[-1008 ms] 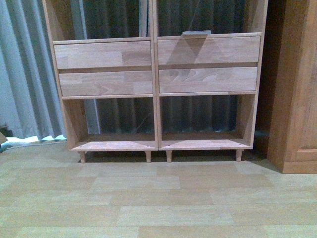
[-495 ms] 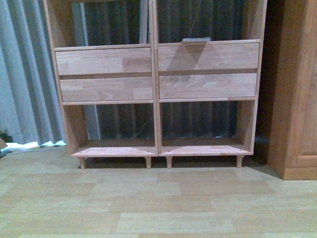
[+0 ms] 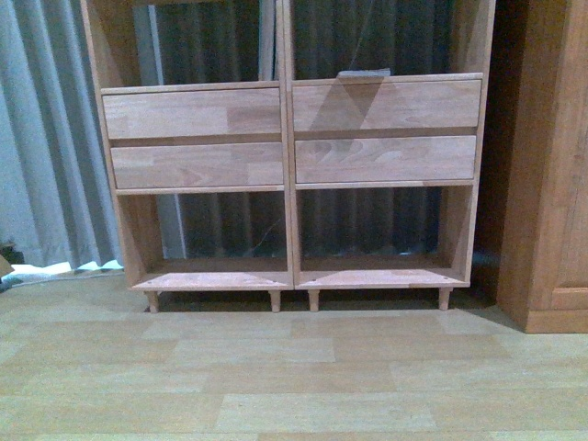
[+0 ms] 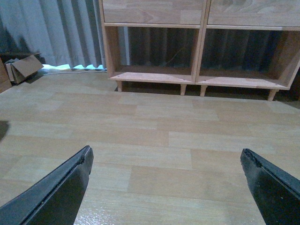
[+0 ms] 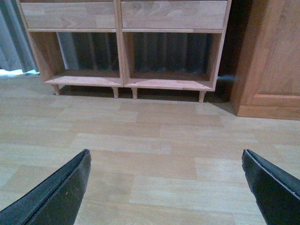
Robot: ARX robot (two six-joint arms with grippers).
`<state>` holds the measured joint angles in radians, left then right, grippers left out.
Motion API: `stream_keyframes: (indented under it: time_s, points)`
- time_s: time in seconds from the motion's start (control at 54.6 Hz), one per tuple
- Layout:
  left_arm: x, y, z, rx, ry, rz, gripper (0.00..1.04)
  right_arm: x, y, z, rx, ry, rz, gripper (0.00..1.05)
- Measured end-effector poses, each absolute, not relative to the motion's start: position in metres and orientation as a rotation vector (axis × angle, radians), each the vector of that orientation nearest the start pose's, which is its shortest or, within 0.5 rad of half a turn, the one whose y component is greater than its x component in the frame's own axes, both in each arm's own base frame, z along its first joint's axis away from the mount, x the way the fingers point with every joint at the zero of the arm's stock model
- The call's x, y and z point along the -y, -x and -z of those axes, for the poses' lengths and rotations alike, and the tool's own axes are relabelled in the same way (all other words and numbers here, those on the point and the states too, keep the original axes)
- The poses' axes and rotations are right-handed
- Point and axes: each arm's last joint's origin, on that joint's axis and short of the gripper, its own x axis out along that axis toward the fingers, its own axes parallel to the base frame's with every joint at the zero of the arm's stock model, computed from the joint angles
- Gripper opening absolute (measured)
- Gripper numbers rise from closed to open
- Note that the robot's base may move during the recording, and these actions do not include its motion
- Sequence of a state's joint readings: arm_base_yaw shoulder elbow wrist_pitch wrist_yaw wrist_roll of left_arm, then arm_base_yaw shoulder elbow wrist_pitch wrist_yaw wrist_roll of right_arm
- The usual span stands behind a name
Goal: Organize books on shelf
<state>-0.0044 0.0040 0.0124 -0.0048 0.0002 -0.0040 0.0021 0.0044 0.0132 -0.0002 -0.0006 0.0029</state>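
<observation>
The light wood shelf (image 3: 289, 138) stands ahead on short peg legs, with two drawer fronts in each column and open compartments above and below. It also shows in the left wrist view (image 4: 197, 47) and the right wrist view (image 5: 122, 42). A thin greyish strip (image 3: 365, 73) lies on the ledge above the right drawers; I cannot tell whether it is a book. No teal or white book is plainly in view. My left gripper (image 4: 165, 152) and right gripper (image 5: 165, 152) are both open and empty, low over the wood floor, well short of the shelf.
An orange-toned panelled cabinet (image 3: 551, 184) stands right of the shelf, also in the right wrist view (image 5: 272, 56). Grey curtains (image 3: 46, 138) hang behind and to the left. A cardboard box (image 4: 23, 68) sits on the floor at the far left. The plank floor (image 3: 294, 367) lies between me and the shelf.
The shelf sits slightly lower in the front view than one second ago, so the view has shifted upward. Nothing has changed over the last half second.
</observation>
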Motion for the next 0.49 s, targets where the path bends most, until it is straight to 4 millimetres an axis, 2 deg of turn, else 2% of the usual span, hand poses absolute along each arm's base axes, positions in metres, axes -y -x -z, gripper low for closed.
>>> stream_keyframes:
  time_s: [0.495]
  points:
    - [0.0004, -0.0972, -0.167, 0.004, 0.004, 0.005, 0.97, -0.0002, -0.0972, -0.1676, 0.009, -0.003, -0.003, 0.98]
